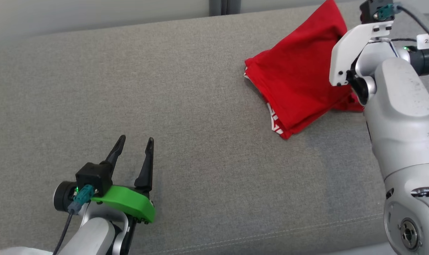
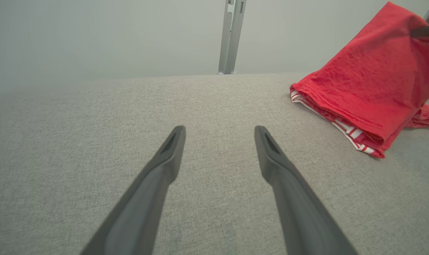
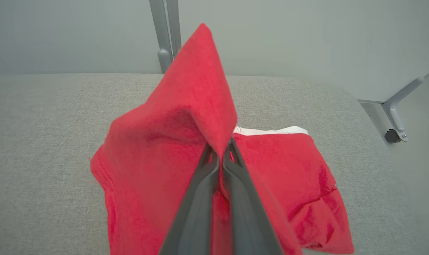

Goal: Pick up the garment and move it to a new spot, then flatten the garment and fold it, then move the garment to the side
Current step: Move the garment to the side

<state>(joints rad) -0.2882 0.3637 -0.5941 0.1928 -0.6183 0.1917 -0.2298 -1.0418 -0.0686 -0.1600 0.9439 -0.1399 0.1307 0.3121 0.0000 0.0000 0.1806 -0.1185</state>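
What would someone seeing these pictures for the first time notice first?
The bright red garment at the far right of the grey cushioned surface, one corner held up in a peak by the right gripper, whose fingers are shut on the cloth. Next, the left gripper at the lower left of the head view, open above bare grey fabric, well apart from the garment.

Grey cushion (image 1: 207,148) open across left, centre — red garment (image 1: 299,78) blocks right side.
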